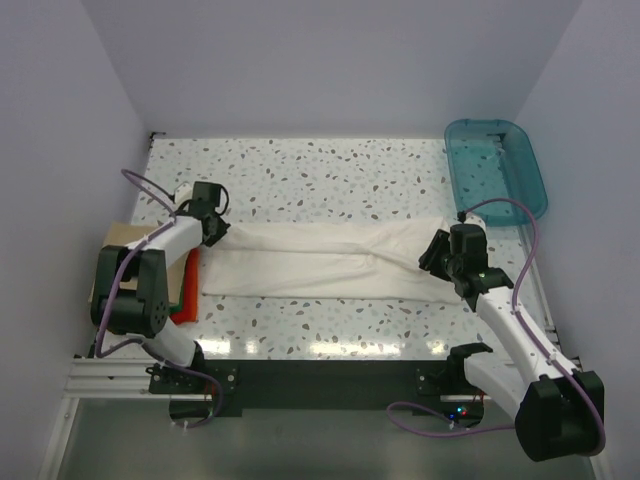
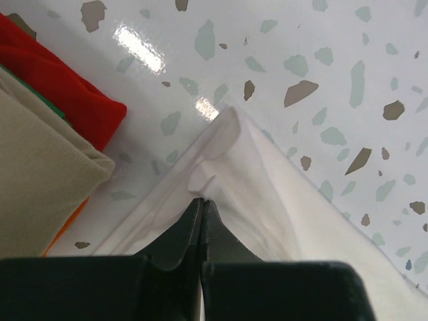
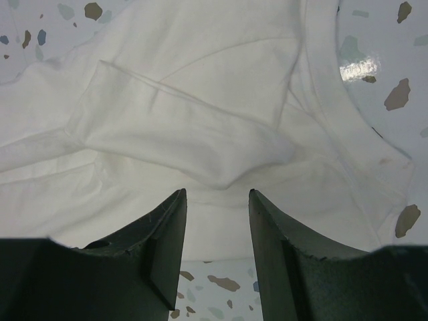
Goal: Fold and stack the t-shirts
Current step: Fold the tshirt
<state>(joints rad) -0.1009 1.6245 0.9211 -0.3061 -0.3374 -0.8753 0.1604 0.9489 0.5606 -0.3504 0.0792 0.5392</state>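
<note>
1. The left gripper (image 2: 202, 200) is closed tight at the corner of the white shirt (image 2: 267, 200). I cannot tell if cloth is pinched, so check before lifting.
2. The right gripper (image 3: 217, 195) is half open and empty, with the collar end just ahead. Close it on both layers.
3. Lift both ends together, keeping the shirt taut.

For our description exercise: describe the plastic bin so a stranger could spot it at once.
Start at the speckled table. Look to its far right corner, beyond the long white shirt. The bin there is see-through teal plastic, the only container.
</note>
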